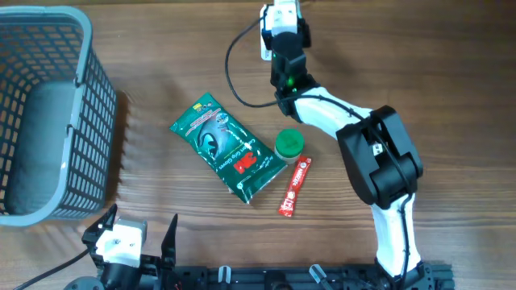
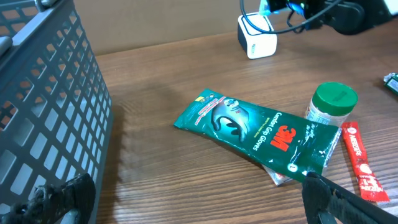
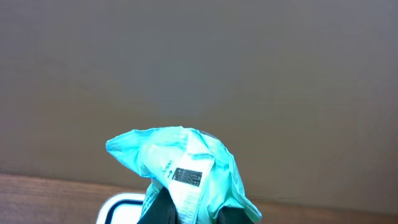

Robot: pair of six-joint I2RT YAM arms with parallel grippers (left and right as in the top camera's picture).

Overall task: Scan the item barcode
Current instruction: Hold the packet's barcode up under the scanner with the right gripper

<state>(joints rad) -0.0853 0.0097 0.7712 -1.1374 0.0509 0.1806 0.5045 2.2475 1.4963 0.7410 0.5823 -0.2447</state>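
My right arm (image 1: 379, 161) alternates glossy black housings and white links; beyond the green-lidded jar (image 1: 289, 145) its blue light (image 1: 288, 80) glows beside a looping black cable (image 1: 229, 60). My left gripper (image 1: 139, 225) is white, black-fingered.

table (image 1: 161, 64): matt wood grain | basket (image 1: 93, 113): matt plastic | glove pack (image 1: 227, 148): glossy film | pouch (image 3: 186, 155): crinkled, probably plastic

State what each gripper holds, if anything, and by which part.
The right gripper is shut on a pale teal packet, pinched at its lower end in the wrist view. The left gripper is open and holds nothing.
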